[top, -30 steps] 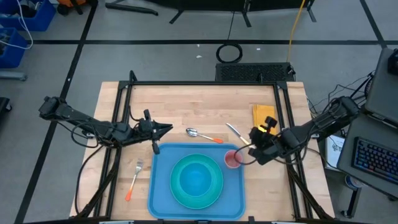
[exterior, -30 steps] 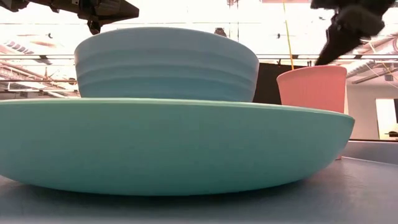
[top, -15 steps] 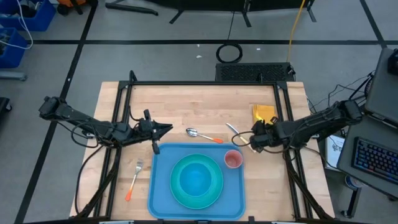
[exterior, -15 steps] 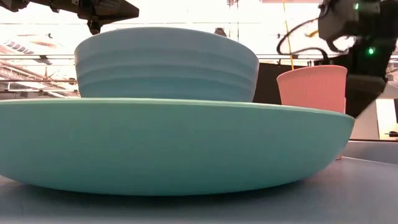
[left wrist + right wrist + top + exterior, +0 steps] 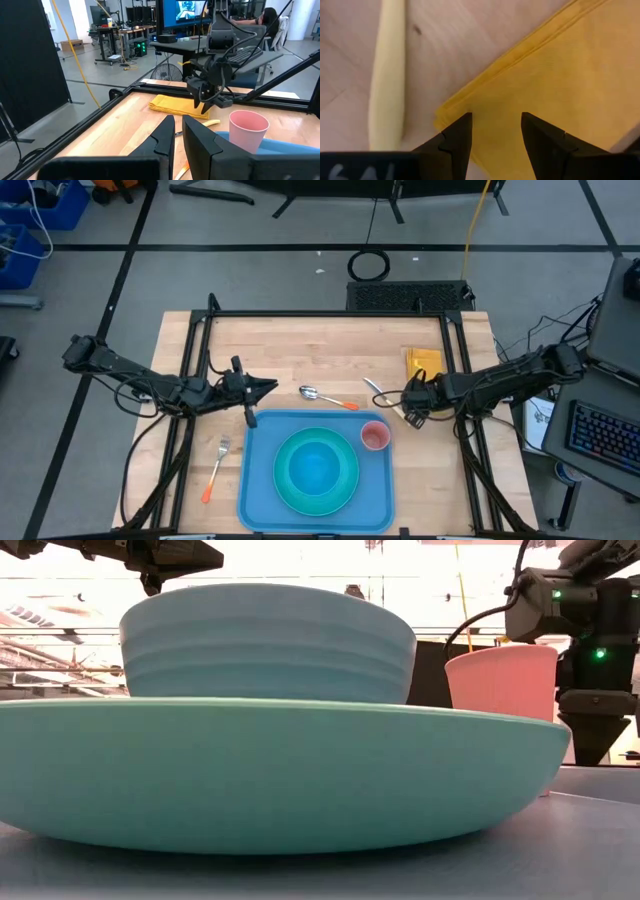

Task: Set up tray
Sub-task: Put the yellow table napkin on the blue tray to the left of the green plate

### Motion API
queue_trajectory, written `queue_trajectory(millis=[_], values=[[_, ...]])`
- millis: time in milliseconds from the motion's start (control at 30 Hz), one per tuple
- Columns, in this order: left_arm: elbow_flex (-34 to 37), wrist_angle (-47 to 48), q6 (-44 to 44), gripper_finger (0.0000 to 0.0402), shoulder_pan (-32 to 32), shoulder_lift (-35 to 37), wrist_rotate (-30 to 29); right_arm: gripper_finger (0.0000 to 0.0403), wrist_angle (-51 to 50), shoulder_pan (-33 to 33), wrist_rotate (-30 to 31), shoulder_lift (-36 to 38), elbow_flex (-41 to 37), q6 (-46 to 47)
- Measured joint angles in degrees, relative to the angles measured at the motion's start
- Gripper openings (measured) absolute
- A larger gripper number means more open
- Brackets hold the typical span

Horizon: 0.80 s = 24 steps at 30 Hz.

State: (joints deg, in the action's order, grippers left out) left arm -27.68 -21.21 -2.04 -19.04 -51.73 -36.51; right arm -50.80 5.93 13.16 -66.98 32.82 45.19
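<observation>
Reaching for napkin [image 5: 560, 75]: right pincer [image 5: 496, 131] parted, empty, just above its corner. Next: lower, pinch, carry to tray [image 5: 385, 498]. Left pincer [image 5: 178, 131] narrow, idle.

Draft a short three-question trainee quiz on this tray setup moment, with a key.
1. True or false: the pink cup stands on the blue tray.
2. What lies under the right pincer? A) fork B) yellow napkin C) spoon
3. Fill in: the bowl sits on the turquoise ____.

Key:
1. True; it stands at the tray's corner beside the plate.
2. B; open pincer just above the napkin's corner.
3. plate.
</observation>
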Motion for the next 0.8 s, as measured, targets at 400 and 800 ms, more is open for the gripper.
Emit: queue_trajectory(millis=[400,800], values=[[0.0,0.0,0.0,0.0042,0.0,0.0,0.0,0.0162,-1.0,0.0,-7.5,4.0,0.0,-1.8],[0.0,0.0,0.1,0.0042,0.0,0.0,0.0,0.0162,4.3,2.6,-10.4,4.4,0.0,-2.8]])
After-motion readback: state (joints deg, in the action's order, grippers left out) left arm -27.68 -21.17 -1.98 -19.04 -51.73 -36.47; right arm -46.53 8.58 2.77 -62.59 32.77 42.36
